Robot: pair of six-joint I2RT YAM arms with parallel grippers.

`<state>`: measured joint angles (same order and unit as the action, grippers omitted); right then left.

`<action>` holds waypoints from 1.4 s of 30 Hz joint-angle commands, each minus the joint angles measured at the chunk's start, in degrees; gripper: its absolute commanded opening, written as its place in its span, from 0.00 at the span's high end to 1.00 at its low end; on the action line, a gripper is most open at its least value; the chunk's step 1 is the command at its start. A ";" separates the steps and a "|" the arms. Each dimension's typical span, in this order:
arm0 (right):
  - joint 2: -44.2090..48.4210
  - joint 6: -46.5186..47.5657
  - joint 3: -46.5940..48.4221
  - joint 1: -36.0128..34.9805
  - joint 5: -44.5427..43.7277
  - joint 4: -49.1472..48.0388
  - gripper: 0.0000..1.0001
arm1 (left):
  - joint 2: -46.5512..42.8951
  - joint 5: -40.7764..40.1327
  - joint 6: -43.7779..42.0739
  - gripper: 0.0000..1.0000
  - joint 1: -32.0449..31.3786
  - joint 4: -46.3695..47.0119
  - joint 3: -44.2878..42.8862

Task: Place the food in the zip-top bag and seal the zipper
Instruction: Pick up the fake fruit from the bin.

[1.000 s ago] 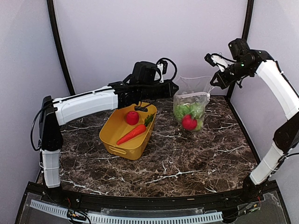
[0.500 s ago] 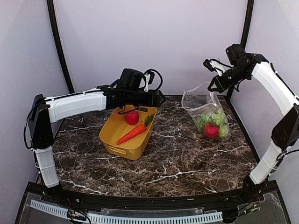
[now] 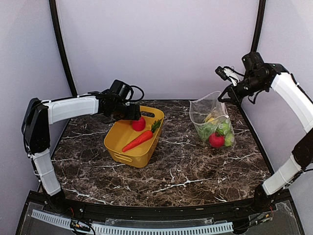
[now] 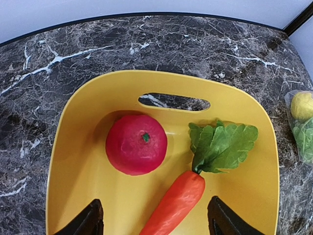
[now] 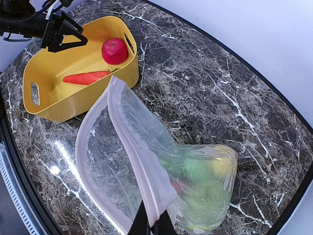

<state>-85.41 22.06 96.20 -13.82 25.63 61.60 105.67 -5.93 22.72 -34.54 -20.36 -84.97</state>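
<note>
The clear zip-top bag (image 3: 211, 122) stands at the back right, mouth open, with a red fruit (image 3: 216, 140), green pieces and a yellow one inside. My right gripper (image 3: 227, 94) is shut on the bag's mouth edge and holds it up. In the right wrist view (image 5: 152, 226) it pinches the pale zipper strip (image 5: 133, 142). A red tomato (image 4: 136, 144) and an orange carrot (image 4: 176, 203) with green leaves lie in the yellow tub (image 4: 73, 147). My left gripper (image 4: 155, 211) is open and empty above them, a finger on either side of the carrot.
The yellow tub (image 3: 117, 147) sits left of centre on the dark marble table, about a hand's width from the bag. Purple walls close in the back and sides. The right arm reaches in from the right wall side.
My left arm has drawn back leftward from the bag to over the tub. The bag has swung rightward in my right gripper, and now hangs lower and more upright.
</note>
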 commanded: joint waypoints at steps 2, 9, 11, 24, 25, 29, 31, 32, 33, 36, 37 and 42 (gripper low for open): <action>1.21 0.37 -1.18 0.04 3.68 -2.86 1.00 | 3.32 -1.22 -0.83 0.26 0.52 -2.45 -1.98; 1.85 0.71 -2.05 0.05 5.36 -2.34 1.00 | 8.34 -2.73 -2.11 0.24 0.53 -3.68 -6.60; 2.09 0.84 -2.36 0.03 5.48 -2.36 1.00 | 9.26 -3.49 -2.53 0.23 0.53 -3.75 -7.63; 1.51 0.78 -2.69 0.06 6.47 -2.03 1.00 | 17.16 -4.73 -5.05 0.23 0.53 -4.75 -15.88; 1.46 0.86 -2.68 0.05 6.58 -2.04 1.00 | 17.76 -4.93 -5.14 0.23 0.53 -4.92 -16.13; 1.06 0.85 -2.69 0.05 6.98 -1.97 1.00 | 19.61 -6.05 -5.95 0.23 0.53 -5.60 -17.41; 0.93 0.82 -2.82 0.05 7.11 -1.93 1.00 | 20.34 -6.46 -6.68 0.23 0.53 -5.62 -17.80; 0.94 0.86 -2.85 0.08 7.14 -1.97 1.00 | 20.57 -6.61 -6.83 0.23 0.53 -5.59 -17.83; 0.94 0.86 -2.86 0.03 7.23 -1.93 1.00 | 20.90 -6.76 -6.96 0.24 0.53 -5.51 -17.85; 1.11 0.98 -3.12 0.06 7.17 -1.95 1.00 | 21.48 -7.27 -7.55 0.25 0.53 -5.44 -17.84; 1.15 1.05 -3.25 0.03 7.16 -1.95 1.00 | 21.58 -7.35 -7.83 0.26 0.53 -5.29 -17.79; 1.02 1.14 -3.56 0.03 7.15 -2.02 1.00 | 21.73 -6.80 -8.21 0.31 0.53 -5.66 -17.97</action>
<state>-84.84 22.46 93.30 -13.82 31.46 60.47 127.28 -12.56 15.57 -34.33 -23.97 -101.56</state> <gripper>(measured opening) 0.005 0.707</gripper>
